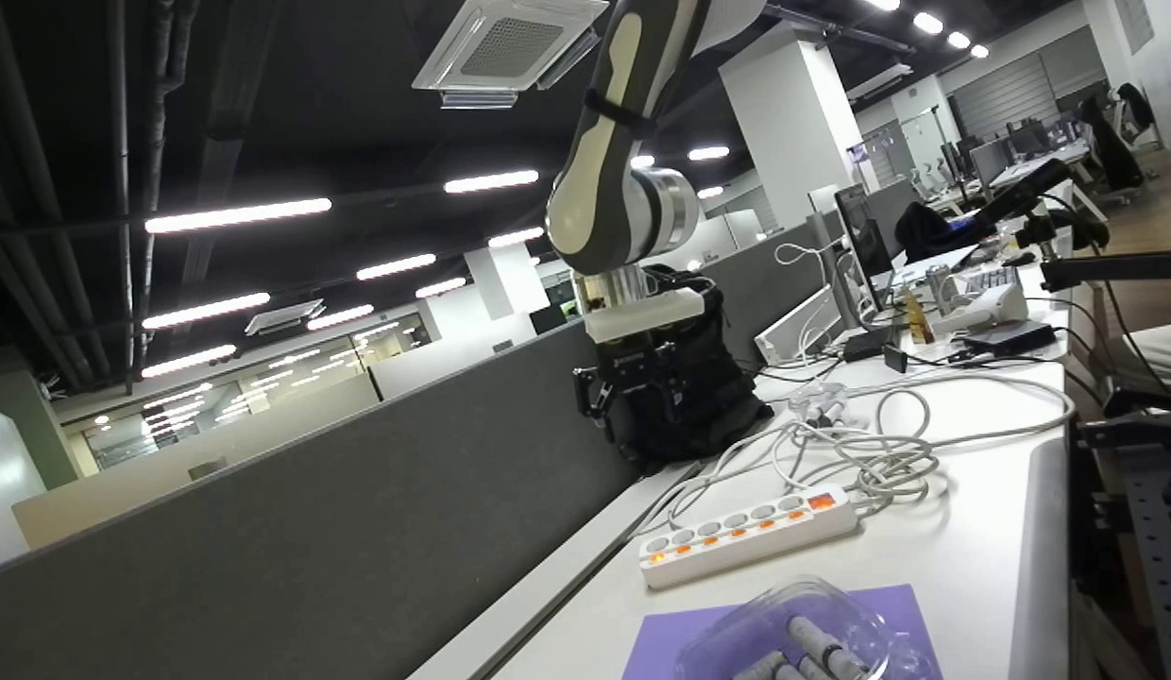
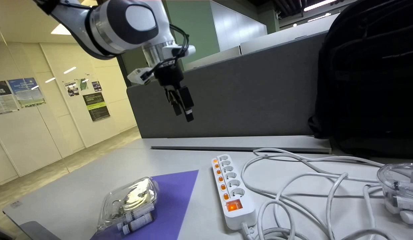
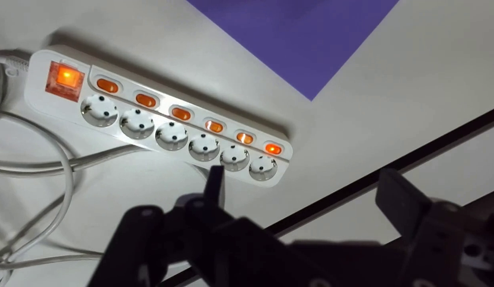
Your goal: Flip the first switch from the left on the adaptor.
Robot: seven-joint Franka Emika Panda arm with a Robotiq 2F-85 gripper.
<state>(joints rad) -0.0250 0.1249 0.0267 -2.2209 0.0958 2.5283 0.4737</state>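
The adaptor is a white power strip with a row of round sockets; it lies on the desk in both exterior views (image 1: 751, 552) (image 2: 233, 183) and the wrist view (image 3: 161, 115). A row of orange rocker switches runs along one long side. The end switch (image 3: 273, 148), farthest from the cord, glows brightest in the row. The larger main switch (image 3: 67, 75) by the cord is also lit. My gripper (image 3: 304, 175) is open, with nothing between its fingers. It hangs above the desk, apart from the adaptor, in both exterior views (image 1: 633, 392) (image 2: 184, 115).
A purple sheet (image 2: 185, 186) carries a clear plastic box (image 2: 130, 200) with white tubes. Loose white cables (image 1: 888, 458) lie by the cord end. A black backpack (image 1: 699, 397) stands against the grey partition (image 2: 246, 96). A dark slot (image 3: 330, 195) runs along the desk.
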